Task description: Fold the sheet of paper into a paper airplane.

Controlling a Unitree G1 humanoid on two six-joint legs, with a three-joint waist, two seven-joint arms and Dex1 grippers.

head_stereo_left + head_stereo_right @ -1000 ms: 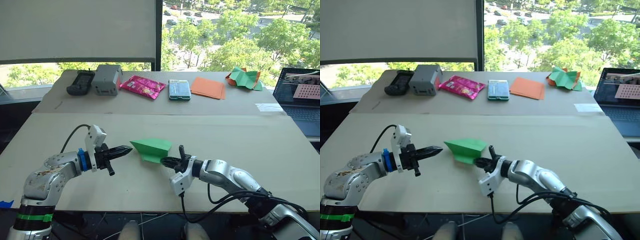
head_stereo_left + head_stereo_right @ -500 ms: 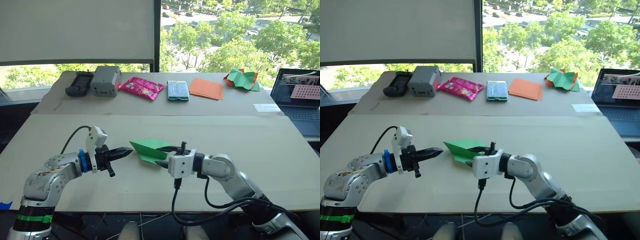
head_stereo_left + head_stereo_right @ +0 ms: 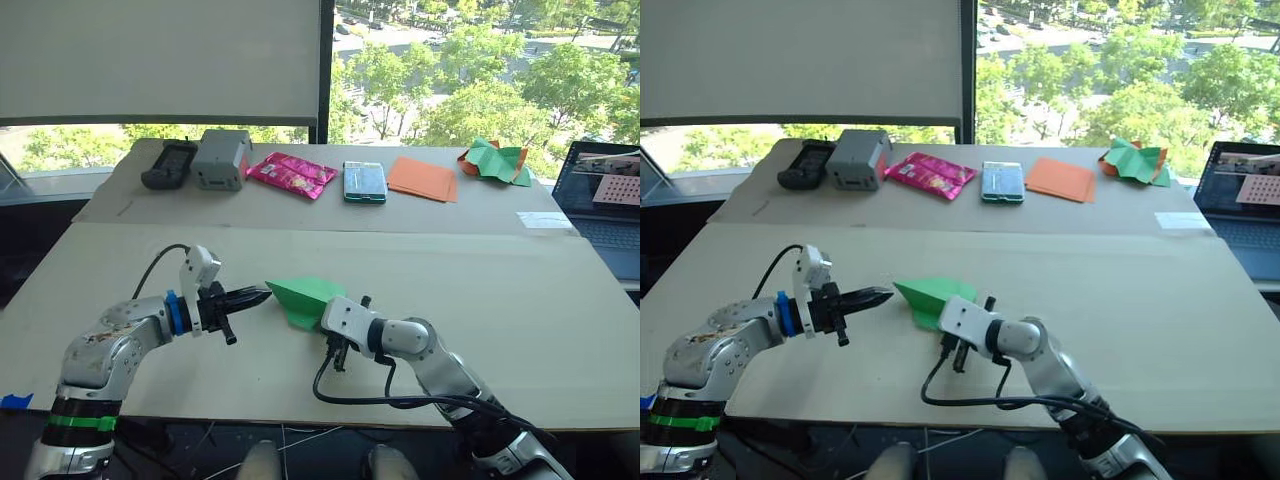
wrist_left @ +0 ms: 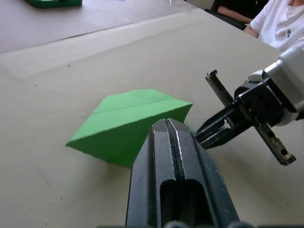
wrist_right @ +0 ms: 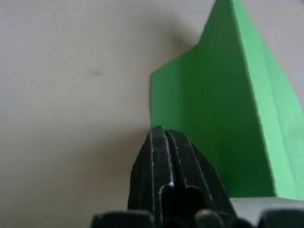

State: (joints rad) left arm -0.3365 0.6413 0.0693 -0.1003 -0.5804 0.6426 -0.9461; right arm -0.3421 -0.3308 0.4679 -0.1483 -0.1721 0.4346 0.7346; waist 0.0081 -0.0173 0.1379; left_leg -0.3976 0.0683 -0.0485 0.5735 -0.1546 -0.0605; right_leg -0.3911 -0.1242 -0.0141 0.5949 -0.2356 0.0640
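Left gripper [image 3: 262, 295]: fingers closed, holding nothing, tip just beside the paper's point.
Paper [image 3: 306, 298]: on the near table [image 3: 520, 300] between the grippers, folded to a wedge. Long axis across the table, point toward the robot's left. Likely light, thin, easily crumpled; best pinched at a creased edge.
Right gripper [image 5: 164, 137]: closed, pinching the paper's near edge.

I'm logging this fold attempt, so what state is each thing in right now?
Sheet of paper: partly folded, creased, lying on the near table.
Left claw: shut, empty, tip beside the paper's pointed end.
Right claw: shut, at the paper's edge.
Crumpled paper heap: crumpled, far table.
Laptop: open, screen lit.
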